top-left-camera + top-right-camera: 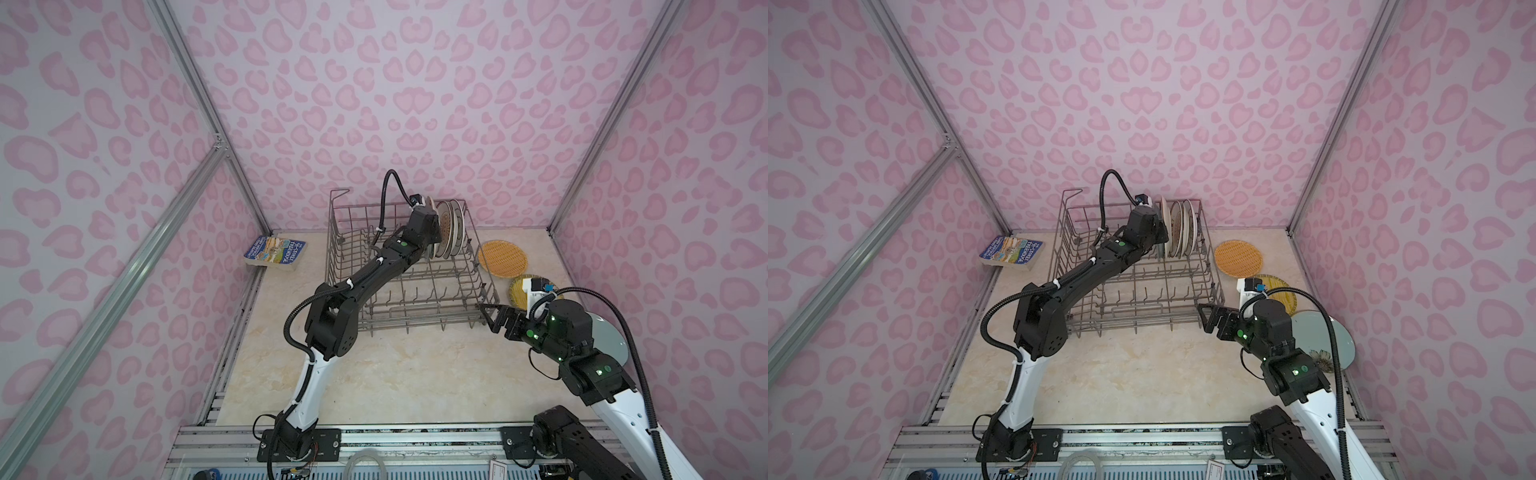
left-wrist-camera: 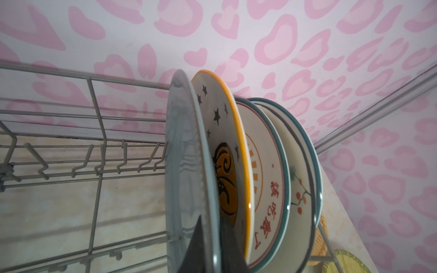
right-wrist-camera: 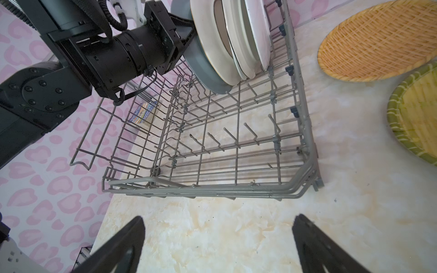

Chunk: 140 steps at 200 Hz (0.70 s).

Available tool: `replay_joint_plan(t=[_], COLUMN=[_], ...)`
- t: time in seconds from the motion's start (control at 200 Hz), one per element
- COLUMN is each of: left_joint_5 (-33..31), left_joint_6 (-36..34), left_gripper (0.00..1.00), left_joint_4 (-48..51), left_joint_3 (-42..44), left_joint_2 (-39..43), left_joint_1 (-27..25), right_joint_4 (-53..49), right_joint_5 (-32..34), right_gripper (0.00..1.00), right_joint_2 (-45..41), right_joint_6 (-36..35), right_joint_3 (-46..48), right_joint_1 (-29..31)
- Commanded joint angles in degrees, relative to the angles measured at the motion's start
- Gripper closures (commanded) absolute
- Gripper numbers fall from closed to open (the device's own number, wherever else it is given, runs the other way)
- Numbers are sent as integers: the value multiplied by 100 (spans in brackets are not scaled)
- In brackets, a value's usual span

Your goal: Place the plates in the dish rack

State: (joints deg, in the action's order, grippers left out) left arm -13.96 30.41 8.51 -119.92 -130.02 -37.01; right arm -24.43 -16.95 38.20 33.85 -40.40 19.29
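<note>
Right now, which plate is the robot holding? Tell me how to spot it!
Find the big grey wire dish rack; five plates stand on edge in its far right corner. The left gripper is shut on the grey-blue plate, the end one facing the rack's empty rows, plain beside the starry orange-rimmed plate.

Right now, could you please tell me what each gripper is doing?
Left gripper: shut on the grey plate.
Right gripper: open, holding nothing.
</note>
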Motion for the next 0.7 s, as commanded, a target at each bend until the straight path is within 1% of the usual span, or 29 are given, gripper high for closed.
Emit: replay_joint_plan(t=[0.0, 0.095, 0.21, 0.28, 0.365, 0.55, 0.685, 0.695], left_joint_5=[-85, -50, 36, 88, 92, 221, 148, 148], left_joint_6=[-71, -62, -32, 8, -5, 51, 187, 198], left_gripper=[85, 81, 70, 67, 65, 65, 65, 61], left_joint_4=[-394, -361, -333, -290, -251, -104, -98, -107], left_joint_3=[-209, -319, -383, -368, -309, -116, 349, 395], left_joint_2=[-116, -197, -205, -145, -68, 301, 793, 840], left_joint_1=[10, 12, 15, 12, 14, 58, 115, 126], right_joint_4=[-83, -157, -278, -358, -430, -583, -673, -676], right_joint_5=[15, 45, 106, 158, 199, 276, 351, 357], right_gripper=[3, 3, 3, 3, 3, 3, 3, 3], right_joint_2=[0, -6, -64, -109, -183, -309, -336, -332], right_joint_6=[-36, -54, -57, -45, -11, 82, 82, 86], right_joint_3=[-63, -110, -161, -172, -184, -314, -426, -438], right_joint_1=[5, 8, 6, 16, 13, 7, 12, 9])
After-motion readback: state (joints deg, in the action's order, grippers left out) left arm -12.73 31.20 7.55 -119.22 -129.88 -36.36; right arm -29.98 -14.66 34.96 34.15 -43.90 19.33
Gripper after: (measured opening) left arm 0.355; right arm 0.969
